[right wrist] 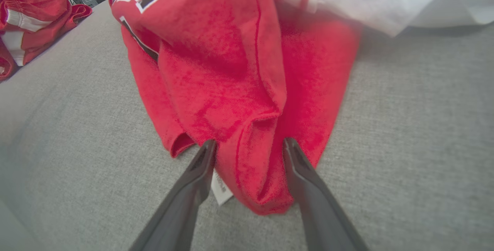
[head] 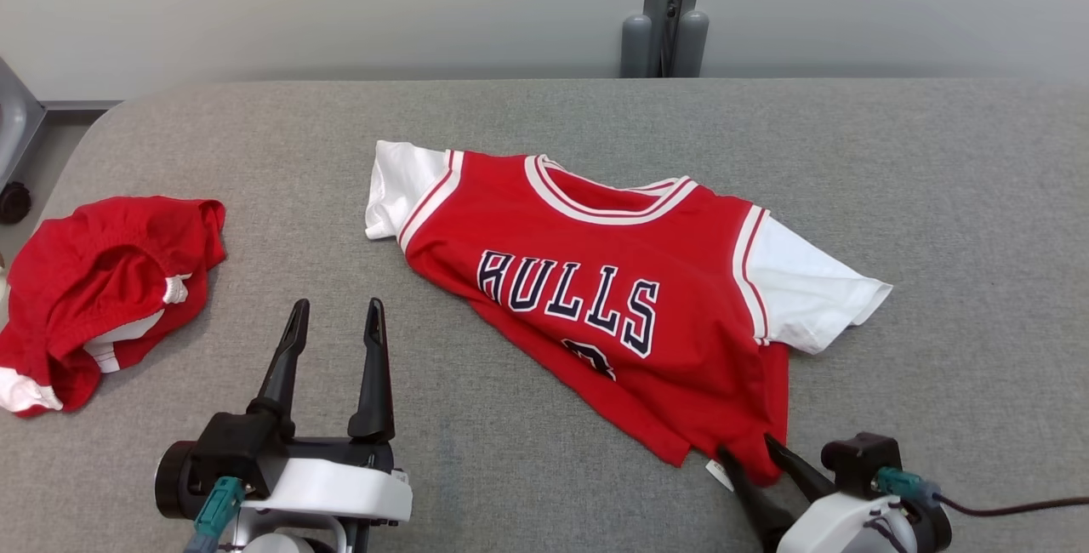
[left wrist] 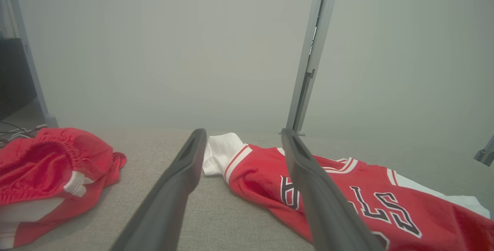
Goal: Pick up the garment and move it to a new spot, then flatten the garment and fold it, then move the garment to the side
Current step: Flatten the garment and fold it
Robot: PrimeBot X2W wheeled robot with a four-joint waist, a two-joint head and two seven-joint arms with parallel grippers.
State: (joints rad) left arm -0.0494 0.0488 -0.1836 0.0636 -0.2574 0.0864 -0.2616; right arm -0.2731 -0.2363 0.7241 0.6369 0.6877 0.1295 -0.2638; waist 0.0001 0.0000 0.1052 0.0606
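- The grey table (head: 936, 196) is lit evenly and brightly.
- Soft, narrow shadows are cast along the jersey (head: 595, 281) edges.
- In the right wrist view, the white sleeve (right wrist: 366, 0) is blurred.
- The left wrist view's background is rendered hazy and washed out.

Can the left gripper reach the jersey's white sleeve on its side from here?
Probably yes: the left gripper is open, only bare table lies between it and the sleeve, and the shorts sit off to the side.

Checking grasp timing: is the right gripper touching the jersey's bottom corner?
Touching. The right wrist view shows the right gripper straddling the bottom corner of the jersey, with red fabric bunched against it on both sides.
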